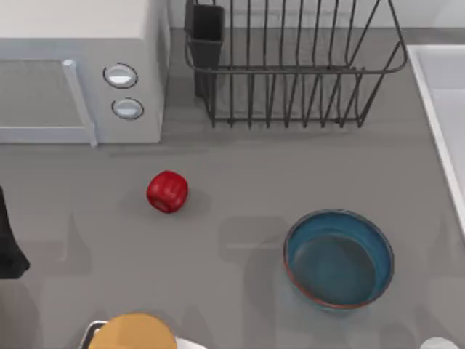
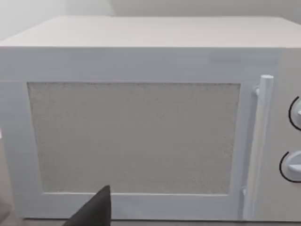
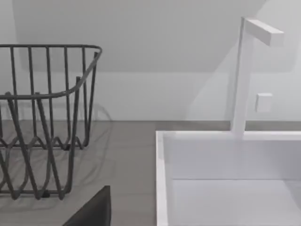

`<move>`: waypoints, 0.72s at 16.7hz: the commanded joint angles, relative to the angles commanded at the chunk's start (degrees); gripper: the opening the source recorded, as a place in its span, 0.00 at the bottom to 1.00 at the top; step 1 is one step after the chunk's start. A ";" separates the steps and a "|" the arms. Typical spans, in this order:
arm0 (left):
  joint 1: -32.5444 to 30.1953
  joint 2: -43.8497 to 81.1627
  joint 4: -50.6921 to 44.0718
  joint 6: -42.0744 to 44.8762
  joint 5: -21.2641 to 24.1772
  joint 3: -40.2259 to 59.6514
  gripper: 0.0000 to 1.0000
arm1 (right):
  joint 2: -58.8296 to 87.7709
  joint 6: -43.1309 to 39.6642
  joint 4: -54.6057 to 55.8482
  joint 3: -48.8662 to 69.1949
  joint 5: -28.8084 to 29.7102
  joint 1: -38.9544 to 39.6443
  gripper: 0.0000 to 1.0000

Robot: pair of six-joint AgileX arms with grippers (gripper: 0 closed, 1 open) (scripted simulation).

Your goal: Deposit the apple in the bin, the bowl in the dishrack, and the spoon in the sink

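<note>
The apple (image 1: 167, 192) was seen on the grey worktop (image 1: 240, 167) below the microwave (image 1: 80, 73). The bowl (image 1: 338, 259) sat well apart, below the dishrack (image 1: 290, 65), beside the sink (image 1: 443, 109). How the jaws stood could not be told.

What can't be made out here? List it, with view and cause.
Sink: top view, right edge cuts it off.
Orange-yellow round thing: top view, bottom edge cuts it off.
Microwave interior: left wrist view, frosted door hides it.
Dishrack: right wrist view, edge cuts it.
</note>
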 joint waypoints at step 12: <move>-9.13 32.84 -19.25 -1.31 -2.01 29.83 1.00 | 0.00 0.00 0.00 0.00 0.00 0.00 1.00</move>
